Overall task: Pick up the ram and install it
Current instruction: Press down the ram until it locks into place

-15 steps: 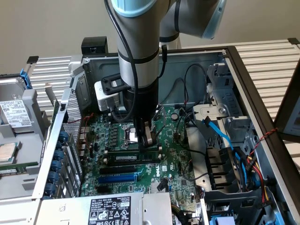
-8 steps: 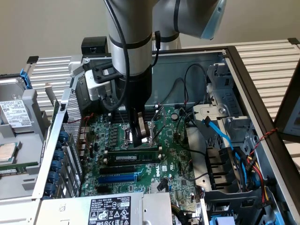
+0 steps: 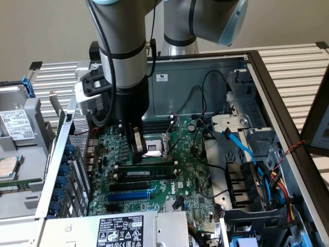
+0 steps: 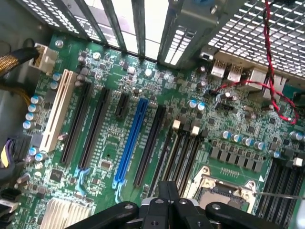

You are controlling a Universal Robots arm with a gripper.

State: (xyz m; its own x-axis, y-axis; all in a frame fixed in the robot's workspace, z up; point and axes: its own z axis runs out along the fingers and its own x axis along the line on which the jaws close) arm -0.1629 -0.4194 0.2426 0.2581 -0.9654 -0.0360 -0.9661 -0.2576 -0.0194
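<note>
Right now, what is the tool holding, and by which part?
Nothing, as far as shows: the tool is shut empty over the motherboard, while the ram sits among the board's slots.

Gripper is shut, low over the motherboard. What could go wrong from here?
1. The gripper hangs right by the CPU socket; a small slip could damage it.
2. With shut jaws beside the ram, it might knock the stick instead of gripping it.
3. The red-black wire lies loose across the board's edge and could snag.
</note>
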